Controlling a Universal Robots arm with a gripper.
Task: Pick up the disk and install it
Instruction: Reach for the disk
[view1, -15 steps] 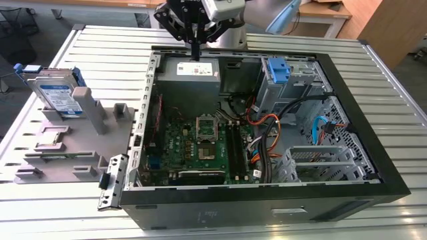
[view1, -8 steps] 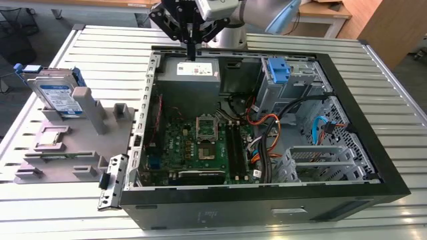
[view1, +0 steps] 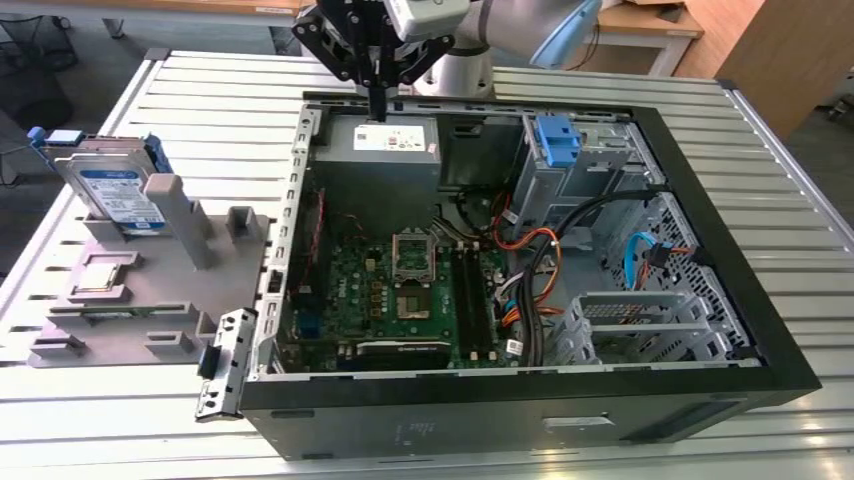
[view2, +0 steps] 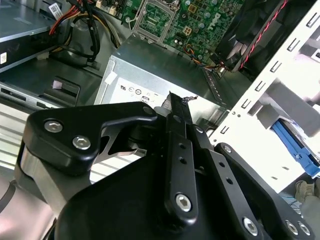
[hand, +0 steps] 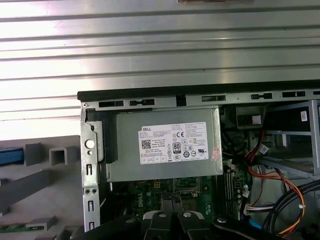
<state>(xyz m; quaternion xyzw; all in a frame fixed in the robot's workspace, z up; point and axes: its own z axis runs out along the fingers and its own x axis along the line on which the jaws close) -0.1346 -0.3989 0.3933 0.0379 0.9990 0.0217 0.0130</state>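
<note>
On the exterior view's left, the disk (view1: 118, 190) stands on edge in a grey holder (view1: 160, 290) on the slatted bench (view1: 214, 90), label facing out and blue rails along its sides. Nothing is touching it, so the pick-up is not yet done. In the first wrist view a blue strip (hand: 10, 156) at the holder's edge may be one of those rails, though too little of it shows to be sure.

Further right, the hand (view1: 378, 112) hangs over the back wall of the open computer case (view1: 534, 400), just above the grey power-supply box (view1: 395, 140), well apart from the disk. In the second wrist view the hand (view2: 176, 100) is clenched, its fingers pressed together with nothing between them.

Right again, a blue latch (view1: 554, 135) sits on the drive bay, with loose cables (view1: 534, 260) bunched below it.

The main risks, as I judge them:
- Clenched fingers arriving at the disk would push it over in its slot instead of straddling it.
- The hand is low and close to the case wall, so a sideways move towards the holder could clip the rim.
- The cables near the bay could snag a rail or stop the disk from seating fully.
- The blue latch could be mistaken for the disk.
</note>
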